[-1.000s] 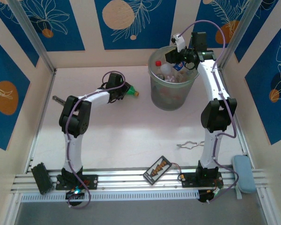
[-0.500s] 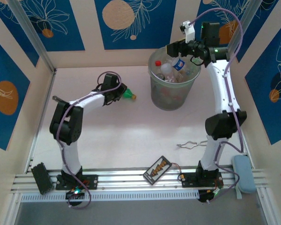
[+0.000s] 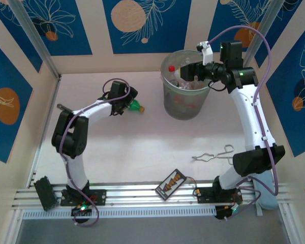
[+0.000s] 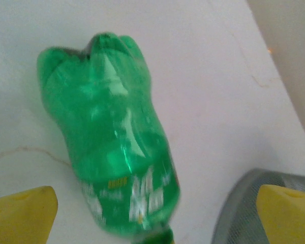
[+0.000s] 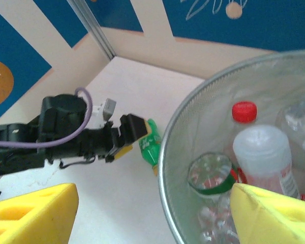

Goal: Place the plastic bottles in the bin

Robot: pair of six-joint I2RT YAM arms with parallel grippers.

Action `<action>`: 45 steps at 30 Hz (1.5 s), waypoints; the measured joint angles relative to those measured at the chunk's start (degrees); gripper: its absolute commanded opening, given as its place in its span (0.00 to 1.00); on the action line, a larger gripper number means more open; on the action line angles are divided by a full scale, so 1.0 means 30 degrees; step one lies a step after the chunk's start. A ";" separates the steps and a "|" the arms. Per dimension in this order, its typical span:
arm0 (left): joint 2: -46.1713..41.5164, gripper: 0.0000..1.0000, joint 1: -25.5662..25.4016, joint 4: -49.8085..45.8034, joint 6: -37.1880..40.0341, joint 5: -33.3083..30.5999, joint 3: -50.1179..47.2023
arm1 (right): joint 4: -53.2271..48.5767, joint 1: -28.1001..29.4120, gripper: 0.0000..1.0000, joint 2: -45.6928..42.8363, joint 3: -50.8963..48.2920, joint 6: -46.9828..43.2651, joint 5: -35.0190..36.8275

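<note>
A green plastic bottle (image 4: 109, 137) lies on its side on the white table, seen from above as a small green shape (image 3: 136, 106). My left gripper (image 4: 152, 218) is open, its yellow fingertips (image 4: 20, 213) standing wide on either side of the bottle's neck end with gaps. The bin (image 3: 185, 101) stands at the back and holds several bottles, among them a red-capped one (image 5: 244, 112) and a clear one (image 5: 209, 175). My right gripper (image 5: 152, 213) hangs open over the bin's near rim (image 5: 168, 152) with nothing between its fingers. The green bottle (image 5: 151, 145) lies just left of the bin.
Metal scissors (image 3: 213, 155) lie near the right arm. A flat black card (image 3: 170, 184) sits by the front rail. The bin's mesh wall (image 4: 239, 213) is close to my left gripper's right finger. Patterned walls close in the table on three sides.
My left gripper has opened and let go of the green bottle, which now lies on the table. My right gripper has dropped a blue-labelled bottle into the bin, opened, and drawn back to the right.
</note>
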 measured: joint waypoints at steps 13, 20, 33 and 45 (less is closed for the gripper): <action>0.2412 0.62 0.0794 0.0153 -0.1064 -0.0933 0.1013 | -0.0415 0.0007 0.79 -0.2863 -0.3184 0.0102 0.0284; 0.2193 0.58 0.0801 0.0517 -0.1297 -0.1078 0.0685 | -0.0430 0.0707 0.78 -0.2871 -0.3730 0.0648 0.0452; -0.5821 0.55 0.0780 0.3235 -0.0073 0.3053 -0.2623 | 0.1071 0.6054 0.78 -0.2171 -0.4561 0.2229 0.0714; -0.8947 0.55 -0.0080 0.8429 -0.1100 0.6696 -0.5355 | 0.3636 0.6411 0.79 0.1851 -0.3789 0.4503 -0.1741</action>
